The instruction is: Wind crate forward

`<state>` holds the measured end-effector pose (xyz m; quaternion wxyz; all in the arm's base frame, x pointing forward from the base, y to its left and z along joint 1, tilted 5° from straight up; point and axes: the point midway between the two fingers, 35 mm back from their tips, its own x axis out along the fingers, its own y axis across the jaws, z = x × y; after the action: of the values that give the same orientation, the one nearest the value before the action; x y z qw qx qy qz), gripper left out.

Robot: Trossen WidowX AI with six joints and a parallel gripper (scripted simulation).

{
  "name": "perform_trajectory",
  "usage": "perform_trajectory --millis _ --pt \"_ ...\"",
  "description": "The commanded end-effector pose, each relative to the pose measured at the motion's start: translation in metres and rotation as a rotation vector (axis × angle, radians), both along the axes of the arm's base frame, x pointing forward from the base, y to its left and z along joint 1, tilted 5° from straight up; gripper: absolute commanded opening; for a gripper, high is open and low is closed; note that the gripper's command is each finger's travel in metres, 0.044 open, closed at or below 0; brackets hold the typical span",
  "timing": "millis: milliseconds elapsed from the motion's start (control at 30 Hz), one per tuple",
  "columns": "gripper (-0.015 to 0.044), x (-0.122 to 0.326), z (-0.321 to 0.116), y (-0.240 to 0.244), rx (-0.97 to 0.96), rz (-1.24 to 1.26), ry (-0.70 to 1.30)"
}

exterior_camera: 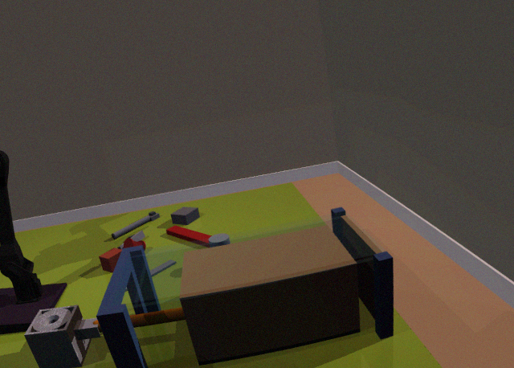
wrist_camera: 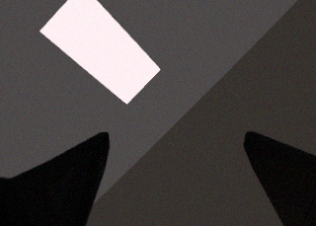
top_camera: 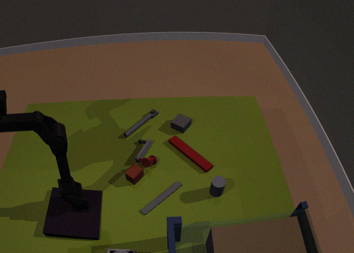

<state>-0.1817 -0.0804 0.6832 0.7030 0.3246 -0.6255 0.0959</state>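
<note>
The brown crate (top_camera: 257,233) (exterior_camera: 265,262) sits flat in the clear-panelled cubby, with a gap between its front and the blue steel frame (top_camera: 171,233) (exterior_camera: 117,279). An orange strap (exterior_camera: 160,315) runs from the crate through the frame to the grey winch (top_camera: 121,251) (exterior_camera: 54,341), whose round top hole is empty. A cranked grey handle (top_camera: 144,150) with a red knob (top_camera: 149,161) (exterior_camera: 135,243) lies on the mat; the frame partly hides it in the exterior view. My gripper (wrist_camera: 178,139) is open and empty, facing the walls; it is outside the top and exterior views.
A grey rod with a square head (top_camera: 140,125) (exterior_camera: 132,226), a grey block (top_camera: 180,122) (exterior_camera: 185,215), a red bar (top_camera: 189,153) (exterior_camera: 189,234), a grey cylinder (top_camera: 217,186), a flat grey strip (top_camera: 161,198) and an orange-red block (top_camera: 134,173) (exterior_camera: 109,259) lie around the handle.
</note>
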Motion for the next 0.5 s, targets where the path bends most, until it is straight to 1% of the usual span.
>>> perform_trajectory --millis 0,33,133,300,400,467 --pt "0.0426 0.0 0.0 -0.001 0.001 0.006 -0.003" --pt "0.044 -0.001 0.0 -0.002 0.003 0.024 -0.012" --pt "0.044 -0.005 0.0 -0.014 0.021 0.15 -0.073" --pt "0.044 -0.014 -0.001 -0.053 0.076 0.507 -0.242" --pt "0.044 0.007 0.005 -0.063 0.072 0.641 -0.247" --pt "0.044 0.005 0.004 -0.074 0.09 0.732 -0.294"
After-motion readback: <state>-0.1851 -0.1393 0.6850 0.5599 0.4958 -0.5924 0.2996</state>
